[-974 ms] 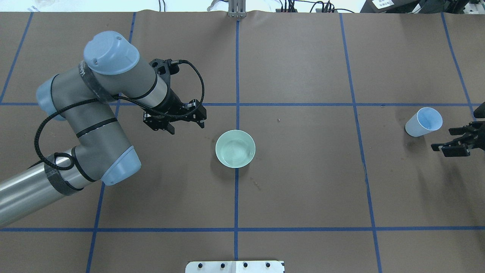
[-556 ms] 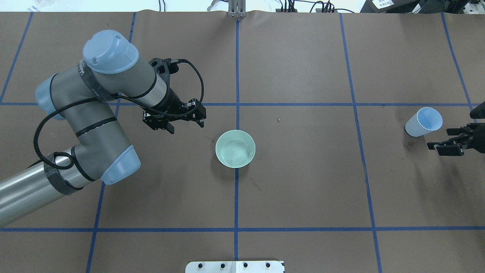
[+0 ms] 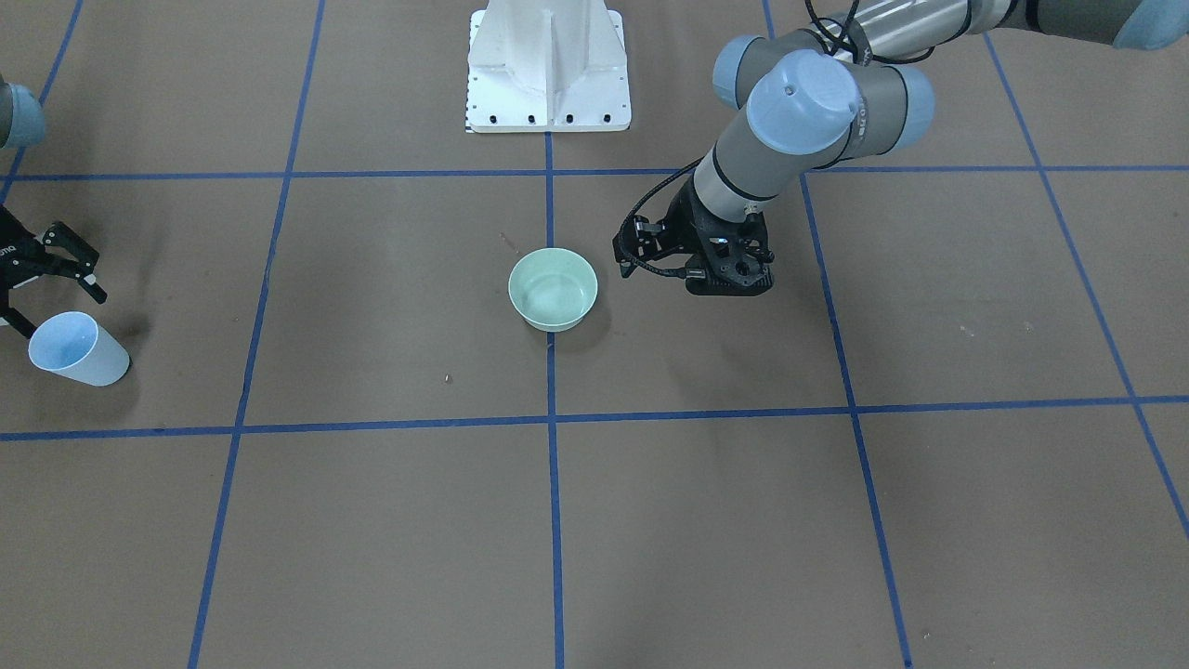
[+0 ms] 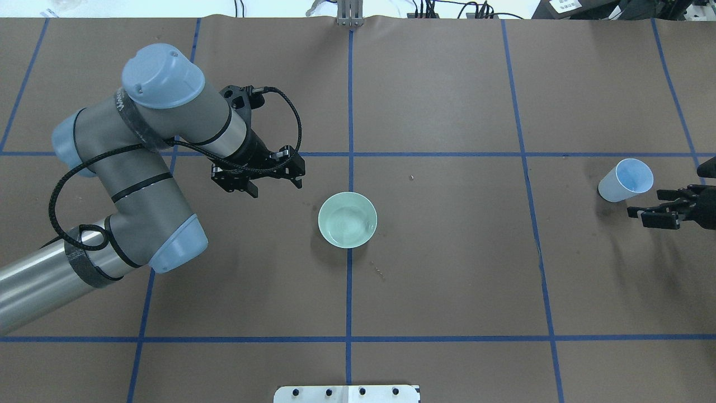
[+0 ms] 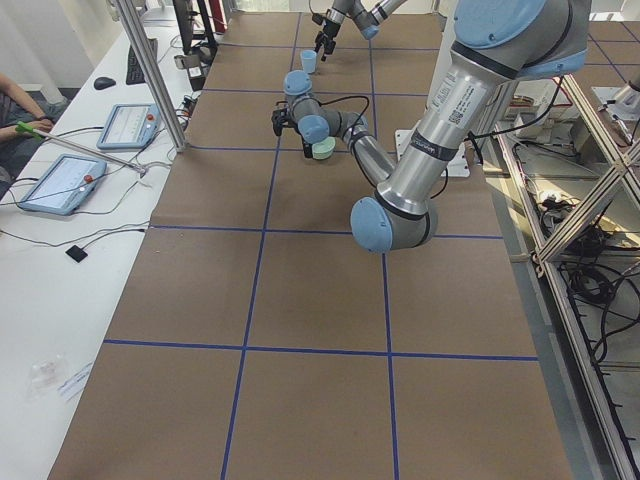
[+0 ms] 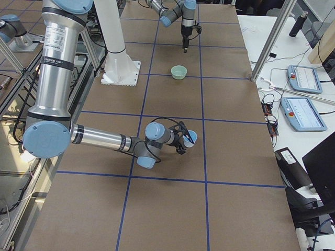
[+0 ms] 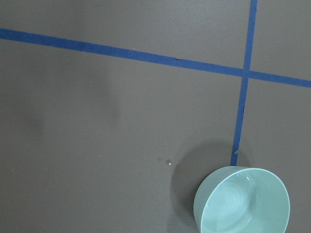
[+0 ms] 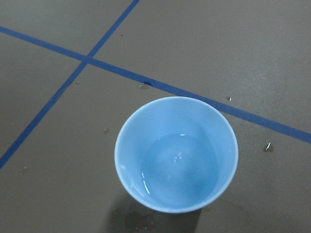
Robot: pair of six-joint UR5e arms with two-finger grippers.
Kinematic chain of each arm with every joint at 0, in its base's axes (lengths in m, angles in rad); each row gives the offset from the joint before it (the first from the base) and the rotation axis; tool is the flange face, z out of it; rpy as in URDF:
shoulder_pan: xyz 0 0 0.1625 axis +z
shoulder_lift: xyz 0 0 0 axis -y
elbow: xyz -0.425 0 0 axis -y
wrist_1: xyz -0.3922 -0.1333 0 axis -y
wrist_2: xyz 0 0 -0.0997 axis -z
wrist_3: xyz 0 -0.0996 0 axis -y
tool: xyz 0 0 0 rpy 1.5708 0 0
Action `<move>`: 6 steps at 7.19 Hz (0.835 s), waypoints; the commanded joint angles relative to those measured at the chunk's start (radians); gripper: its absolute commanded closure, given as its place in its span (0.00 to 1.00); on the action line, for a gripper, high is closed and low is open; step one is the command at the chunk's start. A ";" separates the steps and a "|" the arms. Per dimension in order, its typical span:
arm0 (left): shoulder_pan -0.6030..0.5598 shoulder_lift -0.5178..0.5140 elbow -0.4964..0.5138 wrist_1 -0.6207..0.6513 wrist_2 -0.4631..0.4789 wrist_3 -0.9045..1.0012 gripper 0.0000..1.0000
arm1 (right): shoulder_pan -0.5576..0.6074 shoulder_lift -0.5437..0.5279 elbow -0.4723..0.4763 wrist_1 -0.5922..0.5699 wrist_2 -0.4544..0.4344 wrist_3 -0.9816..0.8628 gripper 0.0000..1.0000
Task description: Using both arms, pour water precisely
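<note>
**Student:** What is the left arm [image 4: 140,184] doing in this figure?

**Instructor:** It is reaching in from the left side of the overhead view. The left gripper [image 4: 274,186] is pointing down at the brown table [image 4: 447,280]. Its two fingers are standing spread apart and are gripping nothing. The gripper is hanging near the pale green bowl [image 4: 347,219], to the bowl's left and a little farther from the robot, and is not touching it.

**Student:** Where is the bowl sitting?

**Instructor:** It is standing upright at the table's middle and straddling the central blue tape line [image 4: 349,291]. It is just on the robot's side of the crossing with another tape line. The left wrist view is showing it in the lower right corner. Whether it is holding water cannot be told.

**Student:** And the right gripper [image 4: 643,203]?

**Instructor:** It is showing at the right edge of the overhead view. Its fingers are likewise parted, with nothing between them. The light blue cup [image 4: 625,180] is standing on the table just beside the fingertips, outside the jaws. Whether a finger is touching the cup cannot be told.

**Student:** What is the cup carrying?

**Instructor:** The right wrist view is looking down into it, and a shallow pool of water is lying in the bottom. Small droplets [image 8: 144,86] are lying on the table around the cup, some along the tape. The white pedestal [image 3: 548,70] is standing at the robot's side of the table, in line with the bowl.
</note>
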 commanded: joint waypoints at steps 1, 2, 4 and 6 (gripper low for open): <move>-0.002 -0.001 -0.001 0.000 0.000 0.000 0.08 | -0.029 0.017 -0.005 0.008 -0.068 -0.007 0.04; -0.002 -0.001 -0.001 0.000 0.000 0.000 0.08 | -0.053 0.019 -0.008 0.006 -0.105 -0.007 0.05; -0.002 -0.001 -0.001 -0.002 0.000 0.000 0.08 | -0.087 0.021 -0.019 0.008 -0.165 -0.008 0.05; -0.002 -0.001 -0.001 0.000 0.000 0.000 0.08 | -0.092 0.033 -0.026 0.015 -0.181 -0.031 0.05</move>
